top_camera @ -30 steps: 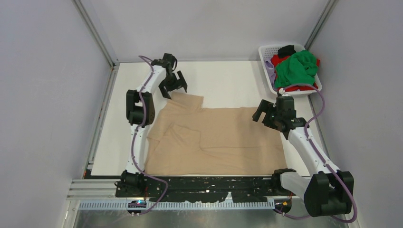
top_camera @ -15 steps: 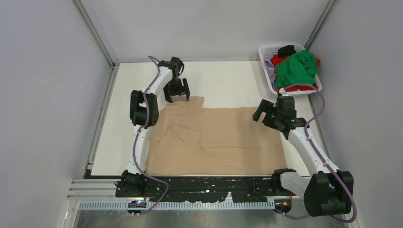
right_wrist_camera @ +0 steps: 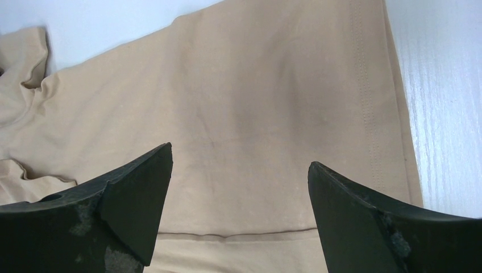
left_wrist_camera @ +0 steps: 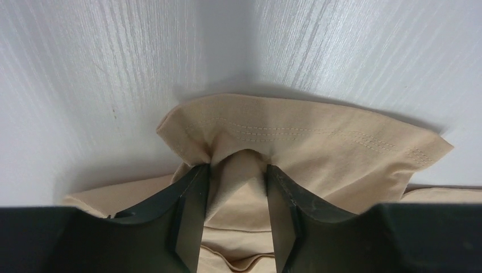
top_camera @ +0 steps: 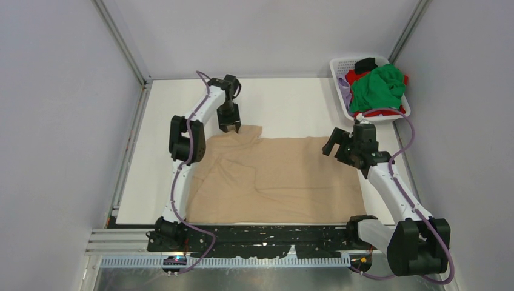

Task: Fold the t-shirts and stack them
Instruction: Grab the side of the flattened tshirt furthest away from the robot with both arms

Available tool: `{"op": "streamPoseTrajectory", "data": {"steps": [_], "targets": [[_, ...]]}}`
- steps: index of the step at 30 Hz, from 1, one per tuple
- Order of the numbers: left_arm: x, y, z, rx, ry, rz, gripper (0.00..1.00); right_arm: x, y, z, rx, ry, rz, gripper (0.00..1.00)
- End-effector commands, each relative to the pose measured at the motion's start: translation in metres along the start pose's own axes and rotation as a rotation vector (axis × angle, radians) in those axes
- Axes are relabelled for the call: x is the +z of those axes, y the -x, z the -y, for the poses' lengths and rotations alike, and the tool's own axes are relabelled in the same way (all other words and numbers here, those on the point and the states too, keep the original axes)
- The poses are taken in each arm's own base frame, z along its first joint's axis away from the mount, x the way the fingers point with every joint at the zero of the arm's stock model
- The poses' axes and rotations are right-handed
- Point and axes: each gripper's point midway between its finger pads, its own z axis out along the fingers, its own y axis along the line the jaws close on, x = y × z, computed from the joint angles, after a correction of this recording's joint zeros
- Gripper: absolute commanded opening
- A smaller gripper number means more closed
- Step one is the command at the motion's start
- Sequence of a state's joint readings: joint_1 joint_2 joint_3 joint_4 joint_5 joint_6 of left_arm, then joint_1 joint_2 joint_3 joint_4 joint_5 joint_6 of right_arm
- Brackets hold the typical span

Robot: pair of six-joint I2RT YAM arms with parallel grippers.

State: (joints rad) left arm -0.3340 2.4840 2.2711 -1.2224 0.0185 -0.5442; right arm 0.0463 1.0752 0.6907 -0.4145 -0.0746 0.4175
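The beige t-shirt (top_camera: 285, 176) lies spread flat across the white table. At its far left corner my left gripper (top_camera: 231, 127) points down at the sleeve. In the left wrist view this sleeve (left_wrist_camera: 318, 142) is bunched up between the fingers of the left gripper (left_wrist_camera: 237, 168), both of which press on the fold. At the shirt's right edge my right gripper (top_camera: 333, 145) hovers with nothing in it. In the right wrist view the right gripper (right_wrist_camera: 239, 165) stands wide open above the smooth cloth (right_wrist_camera: 256, 96) near a stitched hem.
A white mesh basket (top_camera: 339, 61) at the back right corner holds a bright green t-shirt (top_camera: 379, 88), with red (top_camera: 349, 76), black (top_camera: 365, 63) and lilac (top_camera: 344, 91) cloth beside it. Grey walls close in the table on three sides.
My left gripper moved toward the front onto the far left sleeve, turned, and closed from wide open onto the cloth. The sleeve now bunches up. The right arm has not moved.
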Motion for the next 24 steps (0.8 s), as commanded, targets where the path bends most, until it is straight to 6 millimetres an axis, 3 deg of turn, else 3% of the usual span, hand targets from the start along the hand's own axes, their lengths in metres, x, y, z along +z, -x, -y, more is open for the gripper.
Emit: {"op": "streamPoseTrajectory", "data": {"steps": [1,6,8,11,19,21,22,23,24], "targets": [[-0.024,0.007,0.002,0.018,-0.016,0.049,0.39,-0.005,0.015,-0.006,-0.007,0.029,0.064,0.95],[-0.024,0.010,0.003,0.031,-0.022,0.062,0.14,-0.003,0.017,-0.003,-0.001,0.019,0.066,0.95],[-0.024,0.012,0.003,0.037,-0.024,0.066,0.00,-0.001,0.019,-0.001,0.002,0.008,0.066,0.95],[-0.024,0.013,0.004,0.059,-0.028,0.072,0.00,0.002,0.025,0.003,0.007,-0.022,0.077,0.95],[-0.027,0.021,0.012,0.124,-0.086,0.128,0.00,0.018,0.073,0.014,0.005,-0.161,0.172,0.96],[-0.035,0.026,0.013,0.139,-0.097,0.163,0.00,0.025,0.085,0.018,0.005,-0.205,0.178,0.97],[-0.038,0.028,0.013,0.144,-0.097,0.181,0.00,0.035,0.080,0.025,0.003,-0.242,0.139,0.97],[-0.041,0.030,0.012,0.149,-0.096,0.199,0.00,0.036,0.091,0.020,0.004,-0.242,0.150,0.99],[-0.045,0.032,0.011,0.151,-0.093,0.215,0.00,0.047,0.086,0.023,-0.002,-0.269,0.111,0.99]]}}
